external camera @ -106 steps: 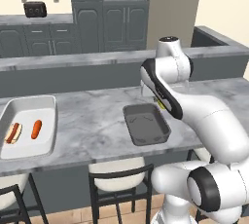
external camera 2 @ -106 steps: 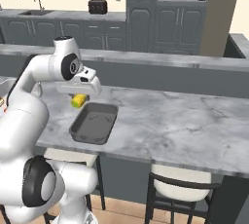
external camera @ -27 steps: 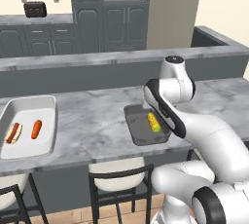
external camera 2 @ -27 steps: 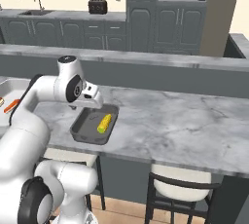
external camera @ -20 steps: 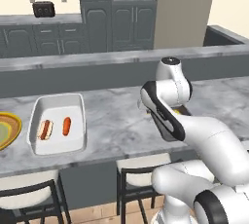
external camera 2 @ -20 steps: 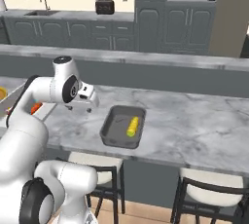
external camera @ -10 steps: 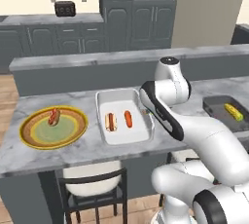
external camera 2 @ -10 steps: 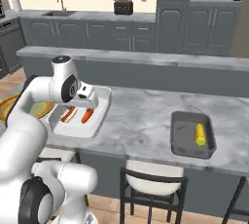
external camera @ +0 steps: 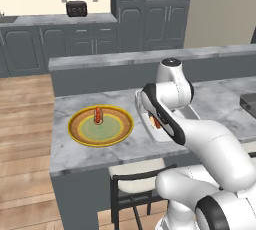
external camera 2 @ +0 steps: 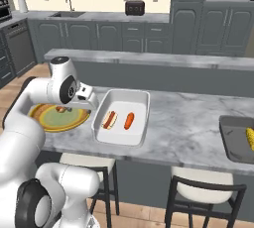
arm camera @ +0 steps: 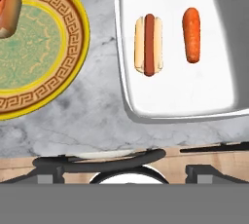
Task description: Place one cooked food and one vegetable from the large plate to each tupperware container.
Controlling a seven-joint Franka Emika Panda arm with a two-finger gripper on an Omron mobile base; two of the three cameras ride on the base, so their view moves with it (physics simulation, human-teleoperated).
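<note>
The gripper (external camera 2: 85,96), jaws spread wide and holding nothing, hangs over the marble counter (external camera 2: 178,123) between the large plate (external camera 2: 47,118), with one food item (external camera: 98,115), and the white container (external camera 2: 122,115) holding a hot dog (arm camera: 149,45) and carrot (arm camera: 191,34).

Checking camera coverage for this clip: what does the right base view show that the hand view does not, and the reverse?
Right base view alone: the dark grey container at the far right with a yellow corn cob in it, the arm, the stools and the back cabinets. Hand view alone: the Greek-key pattern on the large plate's rim, seen close from above. Shared: the white container holding a hot dog and a carrot, the plate with one food item left, and the marble counter.
</note>
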